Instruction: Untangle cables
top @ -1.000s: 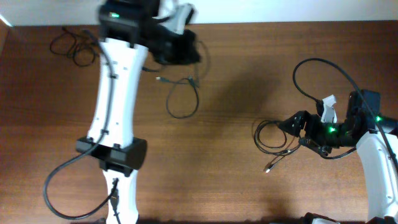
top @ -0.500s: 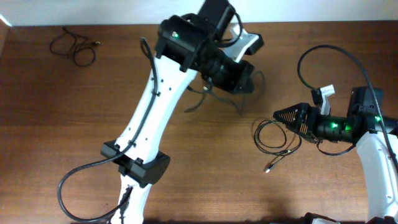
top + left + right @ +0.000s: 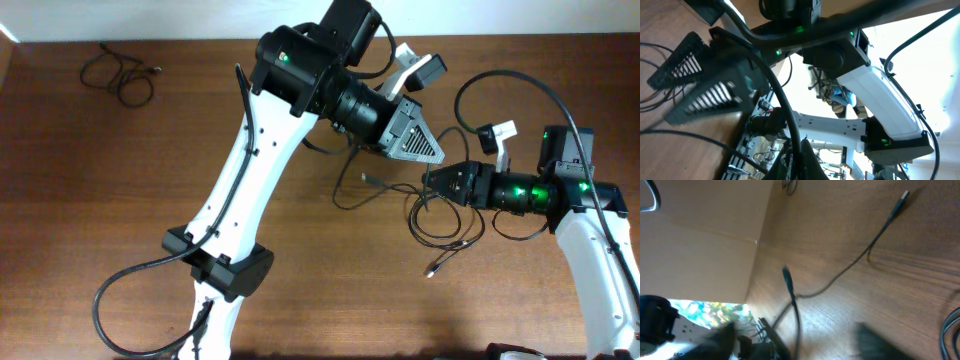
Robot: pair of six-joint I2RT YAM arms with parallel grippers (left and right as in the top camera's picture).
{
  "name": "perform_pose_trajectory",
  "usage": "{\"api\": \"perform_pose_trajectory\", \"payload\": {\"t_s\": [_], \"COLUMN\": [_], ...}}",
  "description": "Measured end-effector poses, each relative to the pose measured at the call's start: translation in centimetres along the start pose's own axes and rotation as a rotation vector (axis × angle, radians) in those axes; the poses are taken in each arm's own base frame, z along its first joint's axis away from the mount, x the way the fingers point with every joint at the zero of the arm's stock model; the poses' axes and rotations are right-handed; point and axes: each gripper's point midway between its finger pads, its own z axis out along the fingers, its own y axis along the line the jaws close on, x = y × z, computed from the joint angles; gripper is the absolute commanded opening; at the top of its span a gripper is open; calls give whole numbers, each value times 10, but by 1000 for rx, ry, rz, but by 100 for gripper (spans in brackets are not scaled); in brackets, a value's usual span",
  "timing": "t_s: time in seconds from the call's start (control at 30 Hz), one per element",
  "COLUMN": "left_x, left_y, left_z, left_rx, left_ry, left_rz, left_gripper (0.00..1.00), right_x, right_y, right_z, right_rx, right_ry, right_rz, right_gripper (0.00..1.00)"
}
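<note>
Cables (image 3: 437,241), thin limp black loops on woodgrain table (image 3: 100,200); left gripper (image 3: 436,156): shut, right gripper (image 3: 433,181): open, how far and whether closing unclear

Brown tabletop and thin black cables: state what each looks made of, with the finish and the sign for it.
Brown tabletop: wood or wood-look laminate, smooth with a low sheen. Grain streaks run along it, but which of the two it is cannot be told. Thin black cables: probably a rubber or plastic jacket, matt. They bend into loose loops and show no glare.
</note>
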Motion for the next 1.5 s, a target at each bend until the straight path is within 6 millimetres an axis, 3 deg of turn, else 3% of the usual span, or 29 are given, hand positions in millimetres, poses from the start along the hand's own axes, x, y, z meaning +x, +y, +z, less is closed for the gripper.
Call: {"api": "perform_pose_trajectory", "payload": {"t_s": [0.07, 0.3, 0.4, 0.5, 0.6, 0.7, 0.83, 0.93, 1.0, 1.2, 1.5], "left_x": [0, -1, -8, -16, -17, -17, -16, -15, -12, 11, 45], "left_y": [-2, -3, 24, 69, 99, 119, 136, 145, 151, 189, 248], "left_z": [0, -2, -18, -44, -62, -75, -85, -90, -90, -81, -26], "left_rx": [11, 25, -93, -304, -480, -608, -766, -876, -916, -975, -893], "left_ry": [1, -3, -48, -106, -129, -141, -136, -126, -112, 41, 267], "left_rz": [-2, -8, -28, -61, -78, -86, -78, -63, -66, -102, -52], "left_gripper": [0, 0, 1, 17, 31, 42, 72, 80, 86, 87, 86], "right_x": [-1, -2, 1, 4, 6, 5, 7, 7, 7, 3, -7], "right_y": [0, -12, -22, -34, -43, -50, -54, -55, -55, -70, -98], "right_z": [0, -1, -2, -3, -6, -8, -10, -10, -10, -16, -39], "right_rx": [1, 71, 140, 219, 277, 317, 338, 342, 345, 430, 554], "right_ry": [-4, -11, -10, -10, -17, -28, -31, -32, -36, -99, -255], "right_rz": [0, 73, 129, 195, 226, 247, 274, 293, 321, 447, 677], "right_gripper": [4, 4, 4, 4, 4, 4, 4, 4, 4, 4, 4]}}
